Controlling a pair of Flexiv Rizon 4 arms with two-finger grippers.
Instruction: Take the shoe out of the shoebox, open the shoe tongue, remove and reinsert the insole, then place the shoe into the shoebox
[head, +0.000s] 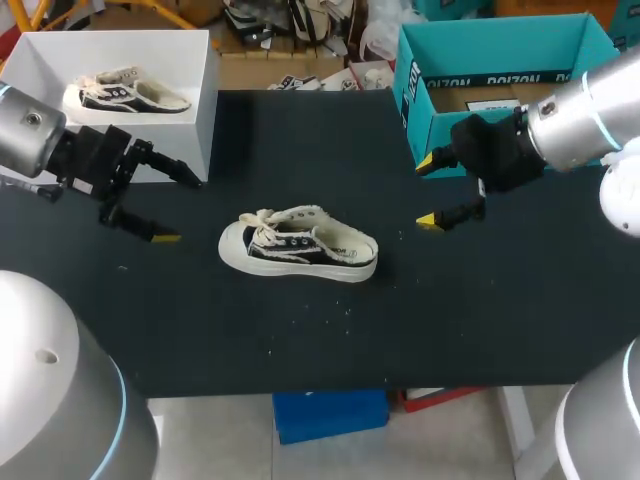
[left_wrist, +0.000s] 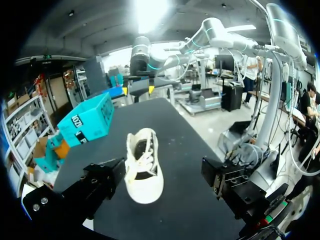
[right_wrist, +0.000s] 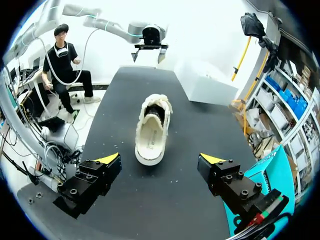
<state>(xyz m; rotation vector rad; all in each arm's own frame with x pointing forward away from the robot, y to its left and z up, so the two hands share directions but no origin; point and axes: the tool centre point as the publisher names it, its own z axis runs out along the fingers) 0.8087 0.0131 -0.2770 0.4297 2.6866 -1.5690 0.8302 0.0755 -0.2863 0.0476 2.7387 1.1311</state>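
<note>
Shoe (head: 298, 243) upright on sole, mid-table (head: 300, 340), between your grippers, apart from both: toe toward left gripper (head: 178, 208), heel toward right gripper (head: 428, 190). Both grippers spread wide, holding nothing. White box (head: 207, 100) behind your left gripper holds second shoe (head: 125, 93). Teal box (head: 415, 115) behind right gripper: dark lettering on wall, brown cardboard inside.

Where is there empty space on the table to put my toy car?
The front strip of the table, between the shoe and the near edge, is bare. So is the back middle, between the white shoebox and the teal box. It is tighter beside the shoe, where the left gripper and right gripper hang open.
</note>
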